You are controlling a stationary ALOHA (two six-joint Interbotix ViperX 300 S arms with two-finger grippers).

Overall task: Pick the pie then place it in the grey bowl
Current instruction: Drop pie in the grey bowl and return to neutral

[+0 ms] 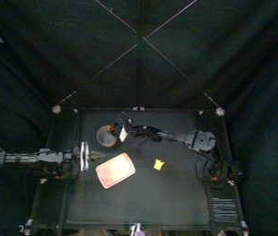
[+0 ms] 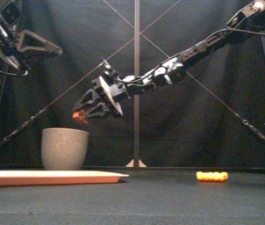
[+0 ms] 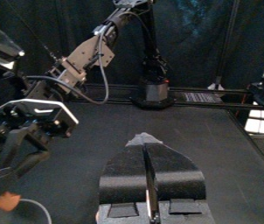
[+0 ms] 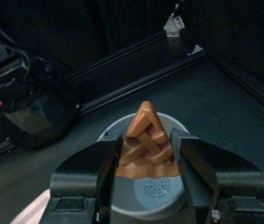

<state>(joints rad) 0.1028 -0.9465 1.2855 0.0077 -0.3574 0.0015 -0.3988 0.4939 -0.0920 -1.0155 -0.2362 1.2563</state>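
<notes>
Fingers (image 4: 86, 175) of the right gripper (image 2: 88, 112) are clamping the pie (image 4: 144, 136), an orange-brown wedge with a lattice top. I am holding it in the air just above the grey bowl (image 2: 65, 148), a tall speckled cup standing toward the far left of the table (image 1: 179, 198). In the right wrist view the wedge is hanging over the cup's open mouth, and in the front view it is sitting clear of the rim. The right arm is reaching in from the right, past the middle, and slanting down toward the cup. The left gripper (image 3: 148, 149) is resting over the table's left side with its fingers pressed together and nothing between them. A flat pink tray (image 1: 117, 169) is lying nearer the front, left of centre. A small yellow toy (image 1: 159, 164) is lying just right of the tray, apart from it. Both are lying well clear of the cup.
</notes>
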